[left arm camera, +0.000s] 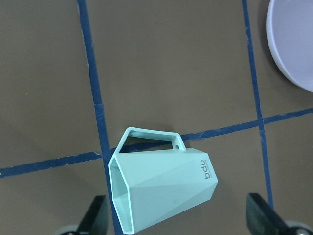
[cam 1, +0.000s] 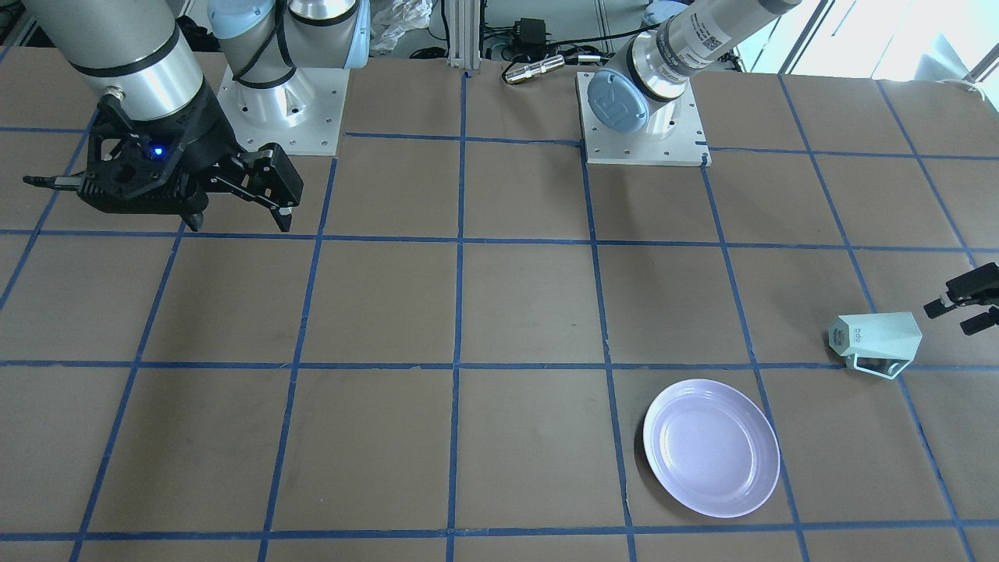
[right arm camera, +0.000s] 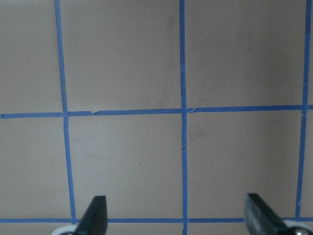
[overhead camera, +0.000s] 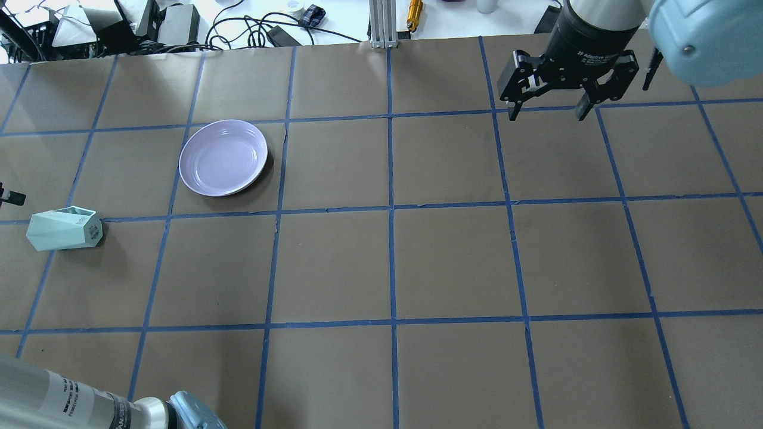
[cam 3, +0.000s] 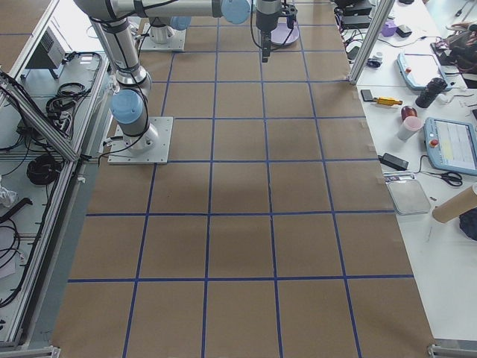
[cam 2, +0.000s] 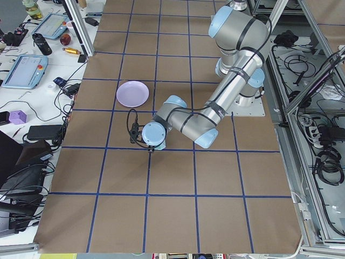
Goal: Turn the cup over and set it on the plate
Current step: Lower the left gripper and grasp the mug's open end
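The mint-green cup point(cam 1: 874, 337) lies on its side on the brown table, near the robot's left end. It shows in the overhead view point(overhead camera: 64, 228) and the left wrist view point(left arm camera: 161, 188). Its marked base faces the lavender plate point(cam 1: 710, 447), and its handle point(left arm camera: 151, 137) lies flat on the table. The plate point(overhead camera: 223, 157) is empty, about one grid square from the cup. My left gripper point(cam 1: 964, 311) is open and hovers just beyond the cup's open end, apart from it. My right gripper point(overhead camera: 546, 113) is open and empty, far away over the other half of the table.
Blue tape lines grid the table. The two arm base plates point(cam 1: 281, 109) point(cam 1: 644, 133) sit at the robot's edge, with a silver cylinder point(cam 1: 535, 69) between them. Cables and boxes point(overhead camera: 149, 24) lie beyond the far edge.
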### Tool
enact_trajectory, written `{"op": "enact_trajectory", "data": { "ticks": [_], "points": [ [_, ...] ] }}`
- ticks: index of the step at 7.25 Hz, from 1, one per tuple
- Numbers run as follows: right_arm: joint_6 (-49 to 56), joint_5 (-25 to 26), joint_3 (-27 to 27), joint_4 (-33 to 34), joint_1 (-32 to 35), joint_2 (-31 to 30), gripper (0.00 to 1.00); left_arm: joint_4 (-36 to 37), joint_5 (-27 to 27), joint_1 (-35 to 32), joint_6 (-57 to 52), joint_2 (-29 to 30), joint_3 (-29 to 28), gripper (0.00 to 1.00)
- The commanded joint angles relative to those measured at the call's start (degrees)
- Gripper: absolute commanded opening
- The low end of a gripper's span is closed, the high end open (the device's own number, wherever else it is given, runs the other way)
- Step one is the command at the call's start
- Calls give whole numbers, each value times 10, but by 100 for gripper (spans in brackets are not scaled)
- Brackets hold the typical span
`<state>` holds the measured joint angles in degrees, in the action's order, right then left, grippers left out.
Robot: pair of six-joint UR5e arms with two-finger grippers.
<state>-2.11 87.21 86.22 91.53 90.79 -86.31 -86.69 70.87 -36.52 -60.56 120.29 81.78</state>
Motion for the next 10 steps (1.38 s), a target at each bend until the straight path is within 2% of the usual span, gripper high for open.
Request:
{"op": "enact_trajectory", "data": {
  "ticks": [1,4,8,9,10],
  "points": [
    [0,0,0,0,0,0,100,-78,-13,16,-9,36,-27,99],
    [0,0,0,0,0,0,100,-221,-12,16,-57,88,-107,98],
    [0,0,0,0,0,0,100,-243,-12,15,-82,141,-116,98],
    [0,0,0,0,0,0,100,-255,-12,15,-86,142,-116,94],
    [0,0,0,0,0,0,100,-262,-13,12,-96,142,-116,78]
  ]
}}
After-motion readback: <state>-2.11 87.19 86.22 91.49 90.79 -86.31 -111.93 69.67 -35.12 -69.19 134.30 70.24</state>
